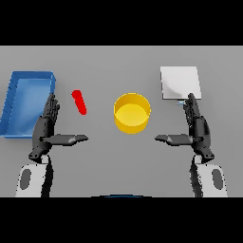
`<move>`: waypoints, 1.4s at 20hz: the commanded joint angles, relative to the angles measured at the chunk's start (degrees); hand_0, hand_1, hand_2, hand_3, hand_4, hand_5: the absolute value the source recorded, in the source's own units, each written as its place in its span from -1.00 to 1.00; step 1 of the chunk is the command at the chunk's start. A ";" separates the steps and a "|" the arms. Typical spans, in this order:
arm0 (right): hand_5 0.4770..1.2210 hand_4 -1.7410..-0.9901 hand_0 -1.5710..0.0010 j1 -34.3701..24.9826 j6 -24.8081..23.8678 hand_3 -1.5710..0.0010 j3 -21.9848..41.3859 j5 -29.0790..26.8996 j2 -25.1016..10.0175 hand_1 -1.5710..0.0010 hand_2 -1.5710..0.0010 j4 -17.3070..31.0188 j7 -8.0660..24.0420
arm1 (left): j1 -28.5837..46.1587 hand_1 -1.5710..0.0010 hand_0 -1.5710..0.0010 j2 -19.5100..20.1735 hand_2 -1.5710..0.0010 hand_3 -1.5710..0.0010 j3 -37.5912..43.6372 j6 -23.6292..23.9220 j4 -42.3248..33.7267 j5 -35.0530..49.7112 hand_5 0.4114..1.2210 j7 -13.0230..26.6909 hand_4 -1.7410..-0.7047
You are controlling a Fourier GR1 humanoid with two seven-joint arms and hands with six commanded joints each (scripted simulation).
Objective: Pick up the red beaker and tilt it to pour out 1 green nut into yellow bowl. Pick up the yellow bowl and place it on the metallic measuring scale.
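A: Nearest the camera, left to right: left hand (pixel 46 130) at the lower left, above its white and grey forearm. Fingers (pixel 51 108) straight, pointing away up the tabletop (pixel 104 161); thumb stretched out sideways toward the centre. Nothing held.

B: And beyond it?

A: Blue tray (pixel 28 78), far left. The straight fingers overlap its right wall in this view; whether they touch it, I cannot tell.

B: Red beaker?

A: Red beaker (pixel 79 102) lies just to the right of the left hand's fingertips, apart from them. It shows as a slim red shape, tilted, upper end leaning left. Contents cannot be made out.

B: Centre?

A: Yellow bowl (pixel 132 113), upright on the tabletop, roughly midway between the two hands. Well apart from both thumbs. Inside looks plain yellow; no nut can be made out in it.

B: Right side?

A: Metallic measuring scale (pixel 179 81), a pale square plate at the upper right, clear of the bowl. Right hand (pixel 197 132) is below it, mirroring the left: fingers straight and pointing away, thumb out sideways toward the centre, holding nothing. Its fingertips reach the near edge of the scale, by a small pale mark there; contact cannot be confirmed.

B: Bowl on the scale?

A: No. Bowl rests on the tabletop, left of the scale.
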 commanded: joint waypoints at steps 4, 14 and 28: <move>-0.75 0.50 1.00 -0.27 0.16 1.00 -0.44 -0.38 -0.47 1.00 1.00 0.30 -0.01 | 2.14 1.00 1.00 -0.27 1.00 1.00 -0.77 -0.22 -1.59 -0.18 -0.34 -0.90 0.04; -0.71 0.42 1.00 2.79 0.59 1.00 3.30 7.67 -5.88 1.00 1.00 -3.70 -2.42 | 9.31 1.00 1.00 2.77 1.00 1.00 -6.94 -1.59 -11.23 -6.69 -0.39 0.98 0.07; -0.62 0.20 1.00 2.09 3.13 1.00 2.38 4.88 -6.37 1.00 1.00 -3.25 -4.06 | -7.90 1.00 1.00 2.20 1.00 1.00 -2.57 1.63 8.69 -9.04 -0.41 1.52 0.02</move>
